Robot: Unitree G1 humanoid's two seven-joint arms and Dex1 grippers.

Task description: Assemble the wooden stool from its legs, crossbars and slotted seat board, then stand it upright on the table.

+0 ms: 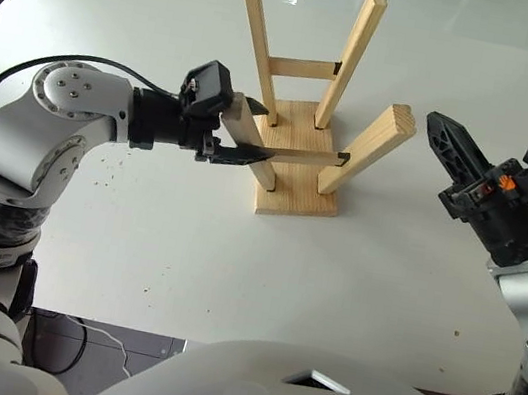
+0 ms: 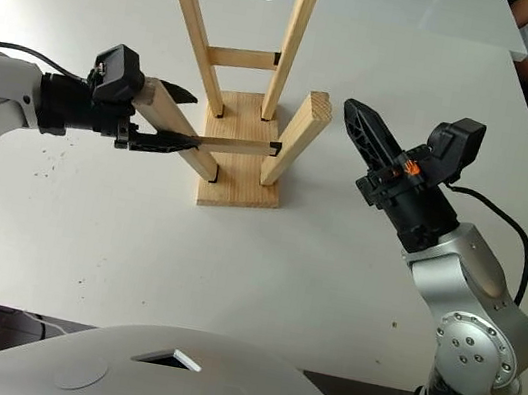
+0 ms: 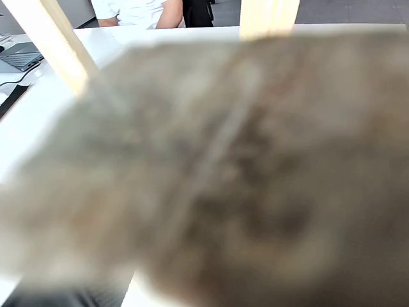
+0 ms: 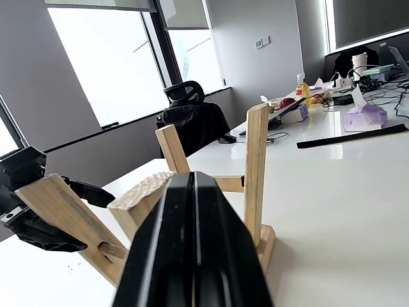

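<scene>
Stool (image 2: 287, 49) upside down, my left gripper (image 2: 171, 119) open around one leg.
Its fingers (image 2: 182, 96) straddle the near-left leg (image 2: 161, 104), the lower one lying along the crossbar (image 2: 243, 143) above the seat board (image 2: 240, 191). My right gripper (image 2: 356, 114), fingers pressed together, points at the near-right leg (image 2: 296, 137), tips just clear.

Stool parts on the desk, toward its far edge: 4 legs (image 1: 355, 56), 2 crossbars (image 1: 301, 67) (one on the far pair, one on the near pair), 1 seat board (image 1: 295, 203).
</scene>
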